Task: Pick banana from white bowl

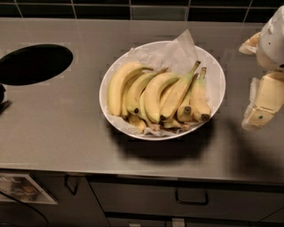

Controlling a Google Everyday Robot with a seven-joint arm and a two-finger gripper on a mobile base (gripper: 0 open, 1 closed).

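Observation:
The white bowl [101, 95] stands in the middle of the steel counter, lined with crinkled white paper and holding several yellow bananas. The banana [177, 94] is the long, slim, nearly straight one lying on top, right of centre, with its thin stem pointing up-right and its dark tip toward the front. Fatter curved bananas [116, 86] lie to its left and a short one [199, 99] to its right. My gripper [246, 86] is at the right edge of the view, beside the bowl's right rim and apart from it. Its cream fingers are spread open and empty.
A dark round hole [35, 64] is cut in the counter [53, 133] at the left. A dark object [2, 101] pokes in at the left edge. A black tiled wall [133, 9] runs along the back. Drawers with handles [191, 199] sit below the front edge.

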